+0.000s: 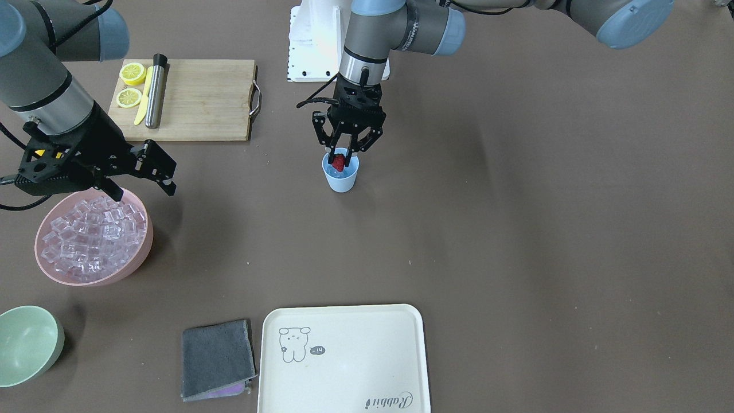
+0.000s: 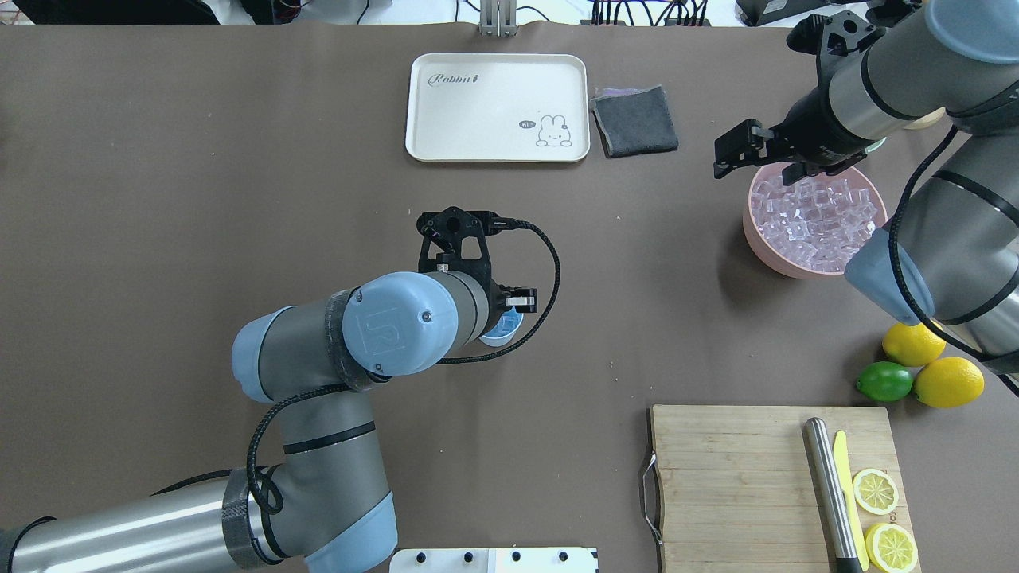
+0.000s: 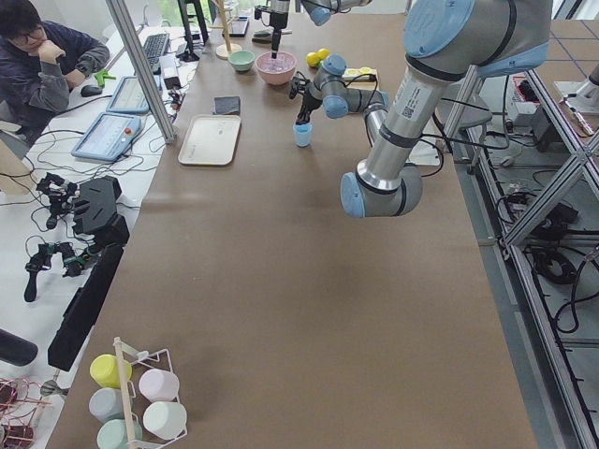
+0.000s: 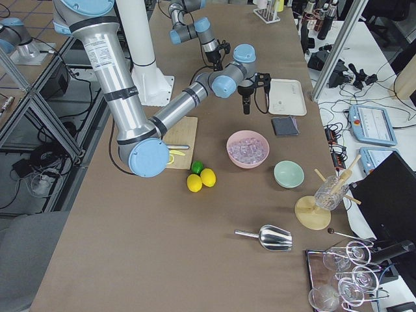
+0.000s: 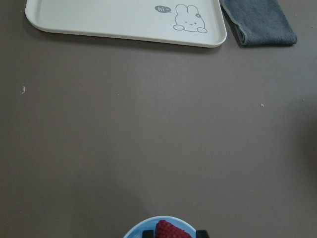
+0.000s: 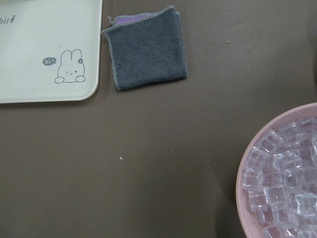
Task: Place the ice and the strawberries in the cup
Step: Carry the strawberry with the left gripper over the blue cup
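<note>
The strawberry (image 1: 338, 162) is pinched in my left jaws, low in the mouth of the blue cup (image 1: 342, 181) at mid-table, so that letting go should drop it inside rather than over the rim. My right jaws hang spread and empty at the pink bowl (image 1: 139, 252), placed, I judge, for the ice (image 1: 92, 232). The far tray (image 1: 355, 344) reads "Rabbit", with "hi" beside its bunny.

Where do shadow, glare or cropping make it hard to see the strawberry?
Front-facing view: sharp, evenly lit, strawberry plain at the left claw over the cup. Left wrist view: in focus but cropped at the bottom edge. Overhead view: the left arm hides it. Glare: only glints on the ice, front-facing view.
</note>
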Controlling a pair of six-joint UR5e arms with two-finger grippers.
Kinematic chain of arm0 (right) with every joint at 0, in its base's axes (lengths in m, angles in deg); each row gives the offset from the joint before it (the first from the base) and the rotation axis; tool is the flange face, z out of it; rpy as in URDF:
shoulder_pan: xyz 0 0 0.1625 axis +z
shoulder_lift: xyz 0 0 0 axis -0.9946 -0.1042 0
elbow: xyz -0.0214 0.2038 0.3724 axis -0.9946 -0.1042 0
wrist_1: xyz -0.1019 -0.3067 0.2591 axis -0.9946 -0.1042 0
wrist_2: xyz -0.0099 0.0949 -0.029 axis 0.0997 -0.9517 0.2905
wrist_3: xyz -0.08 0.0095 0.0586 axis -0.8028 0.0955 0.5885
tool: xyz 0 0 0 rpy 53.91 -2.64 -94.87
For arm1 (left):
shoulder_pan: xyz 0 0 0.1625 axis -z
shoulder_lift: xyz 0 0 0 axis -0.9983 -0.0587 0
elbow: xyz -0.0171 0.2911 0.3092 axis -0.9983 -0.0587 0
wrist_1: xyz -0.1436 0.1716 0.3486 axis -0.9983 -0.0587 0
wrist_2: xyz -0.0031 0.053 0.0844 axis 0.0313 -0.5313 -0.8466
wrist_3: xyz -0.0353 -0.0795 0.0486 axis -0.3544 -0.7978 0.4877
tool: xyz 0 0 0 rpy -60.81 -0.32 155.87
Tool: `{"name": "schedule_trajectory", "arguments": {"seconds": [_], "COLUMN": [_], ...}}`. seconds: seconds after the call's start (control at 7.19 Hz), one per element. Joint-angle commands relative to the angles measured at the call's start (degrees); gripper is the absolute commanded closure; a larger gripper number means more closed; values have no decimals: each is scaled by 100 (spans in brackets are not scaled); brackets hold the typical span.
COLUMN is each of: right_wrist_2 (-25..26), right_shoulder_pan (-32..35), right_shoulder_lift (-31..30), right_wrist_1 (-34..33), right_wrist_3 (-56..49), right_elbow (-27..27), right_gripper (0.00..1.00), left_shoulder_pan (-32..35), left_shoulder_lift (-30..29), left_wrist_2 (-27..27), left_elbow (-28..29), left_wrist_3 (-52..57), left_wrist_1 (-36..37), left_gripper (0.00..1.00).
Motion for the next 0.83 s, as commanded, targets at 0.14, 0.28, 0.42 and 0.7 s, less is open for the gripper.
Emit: {"name": "schedule_trajectory", "arguments": {"seconds": [0.14,0.28,0.42,0.7], "right_wrist_2": [-9,0,0,-9], "right_shoulder_pan": [9,9,9,18], "right_shoulder_lift": [9,18,18,105], "right_wrist_1": [7,-1,-1,-10], "right_wrist_3": [-12,-3,-3,-3], "right_elbow": [9,9,9,0], "right_gripper": [1,1,1,1], "left_shoulder_pan": [-7,-7,-7,769], "left_shoulder_lift": [60,243,288,289], "left_wrist_2": [-9,-79,-79,252], "left_elbow": [-60,-199,-296,-744], "left_wrist_3": [9,17,26,488], "left_wrist_1": [32,23,23,546], "left_gripper": [3,2,2,2]}}
